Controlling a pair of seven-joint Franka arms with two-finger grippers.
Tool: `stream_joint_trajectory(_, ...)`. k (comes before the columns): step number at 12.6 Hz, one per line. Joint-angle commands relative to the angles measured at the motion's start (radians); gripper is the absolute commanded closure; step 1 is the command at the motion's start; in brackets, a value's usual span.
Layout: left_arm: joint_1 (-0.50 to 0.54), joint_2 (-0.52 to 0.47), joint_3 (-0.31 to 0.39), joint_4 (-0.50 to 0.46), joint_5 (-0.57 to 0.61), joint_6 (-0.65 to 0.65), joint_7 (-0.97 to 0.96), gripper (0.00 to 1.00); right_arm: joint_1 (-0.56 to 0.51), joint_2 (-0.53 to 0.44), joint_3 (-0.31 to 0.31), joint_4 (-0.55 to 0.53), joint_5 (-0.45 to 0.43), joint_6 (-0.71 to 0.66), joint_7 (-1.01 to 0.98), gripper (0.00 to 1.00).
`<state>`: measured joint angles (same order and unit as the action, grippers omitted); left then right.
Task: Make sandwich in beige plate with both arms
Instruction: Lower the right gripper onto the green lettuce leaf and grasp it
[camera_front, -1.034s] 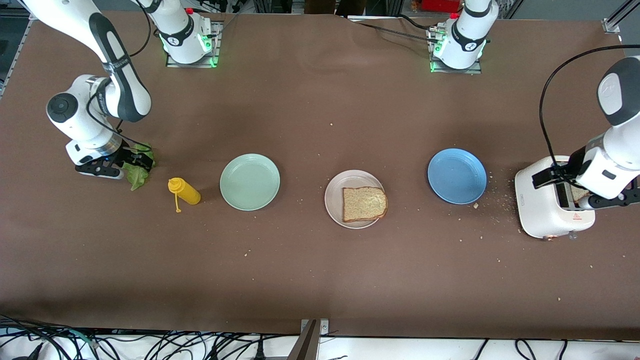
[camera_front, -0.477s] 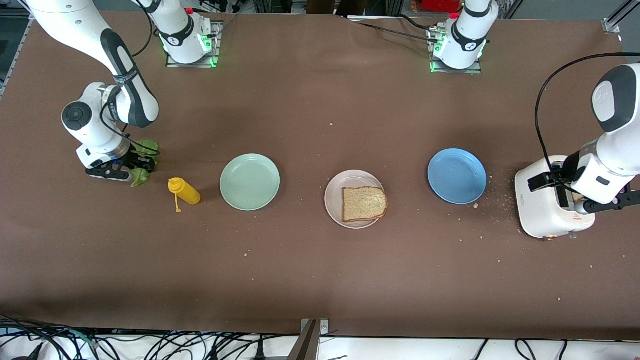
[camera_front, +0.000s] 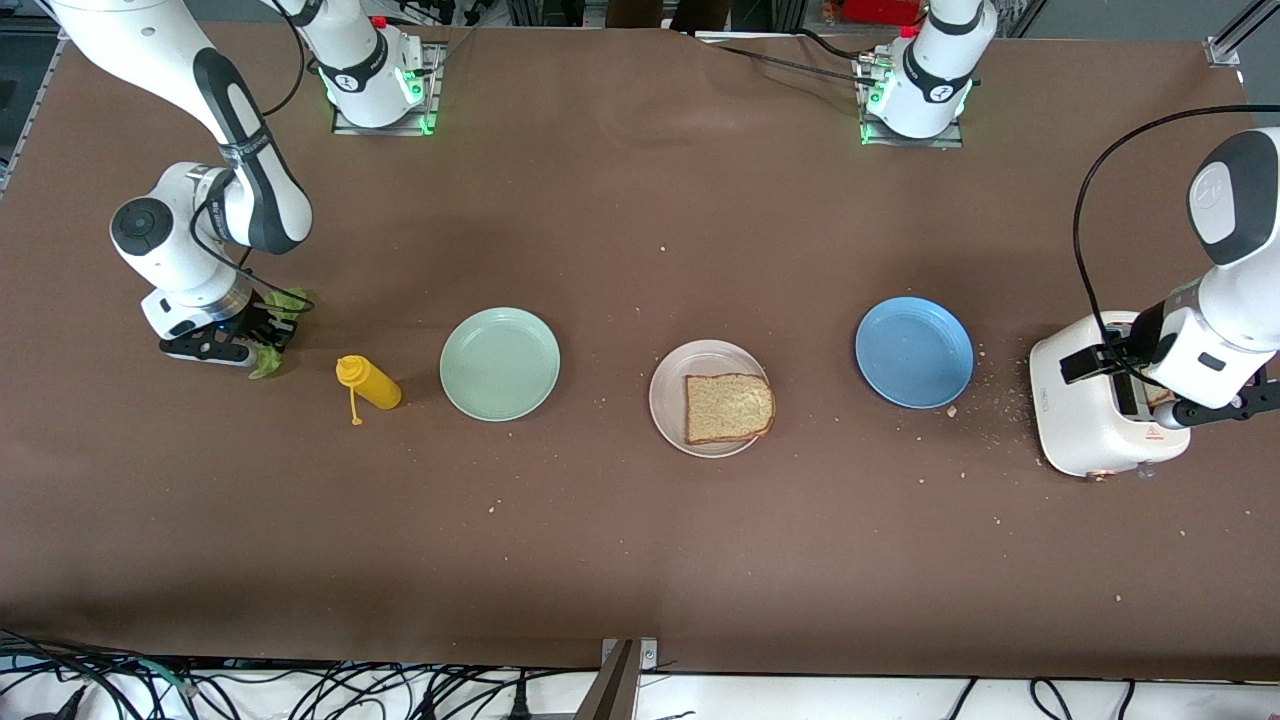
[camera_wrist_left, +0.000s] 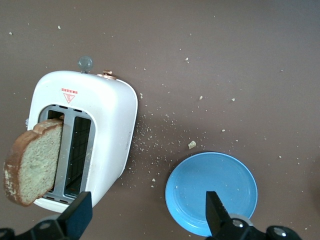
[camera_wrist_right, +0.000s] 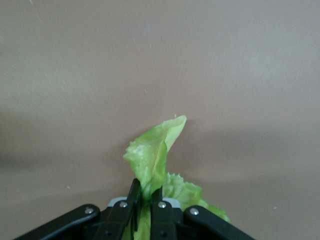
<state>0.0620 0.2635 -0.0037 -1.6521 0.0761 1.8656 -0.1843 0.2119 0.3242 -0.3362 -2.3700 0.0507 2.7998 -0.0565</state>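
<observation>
The right tool (camera_wrist_right: 142, 207) pinches the lettuce leaf (camera_wrist_right: 152, 157) low over the bench (camera_front: 640, 560); the left tool (camera_wrist_left: 145, 220) (fingers spread) hangs above the toaster (camera_wrist_left: 107, 117).

The white right robot arm (camera_front: 215, 130) bends down low with its black two-finger right gripper (camera_wrist_right: 145, 202) pinched tight, and the white left robot arm (camera_front: 1225, 260) holds its black left gripper (camera_wrist_left: 147, 215) spread wide

Table cover (camera_front: 640, 220): brown cloth with soft creases, scattered with pale crumbs.
Front edge: tangled black cables (camera_front: 300, 690) on a white floor.
Top corners: metal frame rails (camera_front: 1235, 35).
Light: even and soft; faint shadows.
</observation>
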Motion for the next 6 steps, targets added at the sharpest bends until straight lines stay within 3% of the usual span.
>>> stream_joint_trajectory(1, -0.005, 0.003, -0.006, 0.018, -0.002, -0.005, 0.0, 0.0, 0.0, -0.108, -0.001, 0.011, -0.02, -0.106, -0.016, 1.0)
stream_joint_trajectory(3, -0.007, 0.003, -0.006, 0.018, -0.002, -0.005, 0.009, 0.0, 0.0, -0.166, 0.0, 0.102, -0.02, -0.318, -0.011, 1.0)
stream_joint_trajectory(6, 0.001, 0.003, -0.006, 0.018, -0.002, -0.003, 0.012, 0.0, 0.001, -0.166, 0.0, 0.407, -0.006, -0.766, 0.003, 1.0)
